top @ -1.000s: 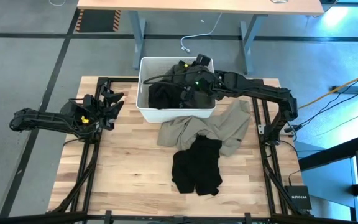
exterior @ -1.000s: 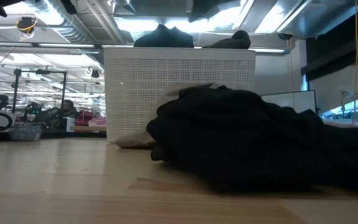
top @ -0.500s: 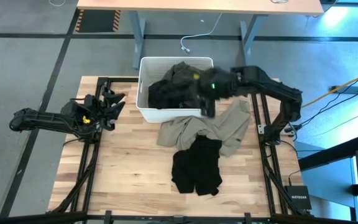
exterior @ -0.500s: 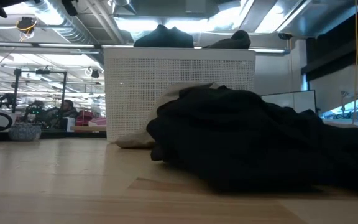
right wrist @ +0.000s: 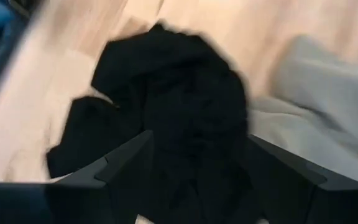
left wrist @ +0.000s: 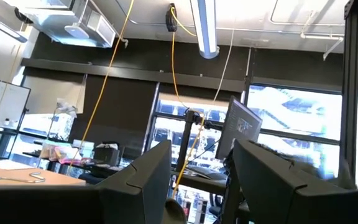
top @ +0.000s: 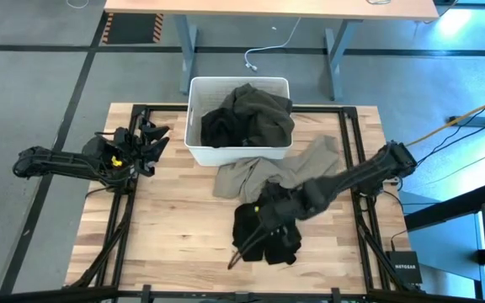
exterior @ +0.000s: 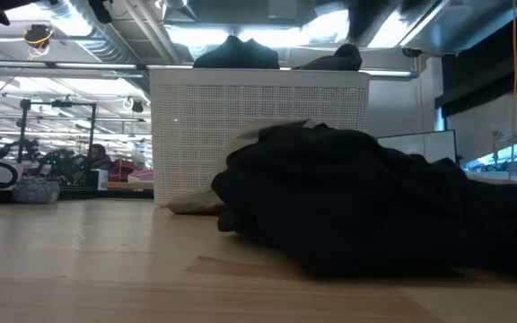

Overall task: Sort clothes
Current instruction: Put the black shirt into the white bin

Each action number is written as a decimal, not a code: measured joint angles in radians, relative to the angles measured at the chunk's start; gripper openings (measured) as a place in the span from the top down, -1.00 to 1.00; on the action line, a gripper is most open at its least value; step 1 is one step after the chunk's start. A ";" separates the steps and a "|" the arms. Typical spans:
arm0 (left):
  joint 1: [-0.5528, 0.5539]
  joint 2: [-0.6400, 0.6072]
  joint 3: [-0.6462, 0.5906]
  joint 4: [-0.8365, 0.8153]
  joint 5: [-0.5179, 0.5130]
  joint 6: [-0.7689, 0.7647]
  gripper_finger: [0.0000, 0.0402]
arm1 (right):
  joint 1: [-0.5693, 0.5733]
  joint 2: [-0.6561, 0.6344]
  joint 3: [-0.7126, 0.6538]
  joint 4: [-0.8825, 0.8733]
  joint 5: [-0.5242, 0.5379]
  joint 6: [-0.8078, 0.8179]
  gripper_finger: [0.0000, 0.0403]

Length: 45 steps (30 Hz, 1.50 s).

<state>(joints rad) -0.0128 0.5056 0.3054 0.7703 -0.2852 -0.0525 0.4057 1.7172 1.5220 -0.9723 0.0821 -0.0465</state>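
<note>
A black garment (top: 269,220) lies crumpled on the table's middle, partly over a khaki-beige garment (top: 306,167) behind it. A dark olive-green garment (top: 263,111) and a black one (top: 220,128) lie in the white tub (top: 194,118) at the far side. My right gripper (top: 255,236) hovers open above the black garment on the table; its wrist view shows the garment (right wrist: 179,106) between the spread fingers (right wrist: 197,155). My left gripper (top: 147,139) waits open at the table's left edge, pointing out into the room (left wrist: 197,180). No pink or navy garment shows.
The tub stands at the table's far middle, its wall also showing in the low view (exterior: 258,126) behind the black garment (exterior: 375,206). A desk stands beyond the far edge. Bare wood (top: 175,219) lies left of the garments.
My right gripper has swung out of the tub toward the table's near edge and now hangs over the black garment on the table. The olive-green garment has stayed in the tub, lying spread over its right half.
</note>
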 joint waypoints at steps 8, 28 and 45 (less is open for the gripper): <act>0.000 0.000 0.000 0.002 0.000 0.001 0.15 | -0.019 0.004 -0.451 0.555 0.018 -0.005 -0.31; 0.000 0.008 0.000 0.008 -0.014 0.007 0.15 | -0.261 0.001 -0.754 0.905 -0.067 0.012 0.12; 0.000 0.008 0.000 0.025 -0.014 0.003 0.15 | -0.176 -0.134 -0.522 0.670 -0.029 -0.008 0.87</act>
<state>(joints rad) -0.0132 0.5133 0.3054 0.7952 -0.2993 -0.0496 0.2300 1.5836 1.0001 -0.3025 0.0528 -0.0545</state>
